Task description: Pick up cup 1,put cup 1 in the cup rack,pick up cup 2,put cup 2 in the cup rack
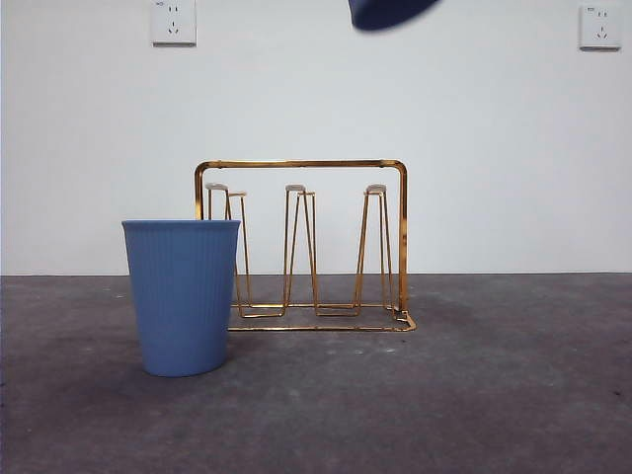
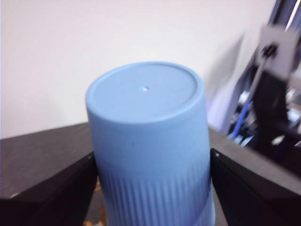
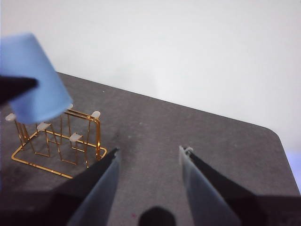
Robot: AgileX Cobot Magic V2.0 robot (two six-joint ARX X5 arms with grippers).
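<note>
My left gripper (image 2: 153, 165) is shut on a light blue ribbed cup (image 2: 148, 141), its flat bottom facing the wrist camera. In the right wrist view this cup (image 3: 35, 80) hangs tilted in the air above the gold wire cup rack (image 3: 99, 136). In the front view only a dark blue tip (image 1: 390, 10) of it shows at the top edge. A second blue cup (image 1: 183, 296) stands upright on the table, in front of the left end of the cup rack (image 1: 301, 164). The rack's six peg loops are bare. My right gripper (image 3: 148, 157) is open and empty, high above the table, to the side of the rack.
The dark grey table (image 1: 474, 395) stands against a white wall with two sockets (image 1: 174, 22) (image 1: 599, 27). The table's rounded corner (image 3: 275, 134) shows in the right wrist view. Arm hardware (image 2: 277, 94) stands beside the table in the left wrist view.
</note>
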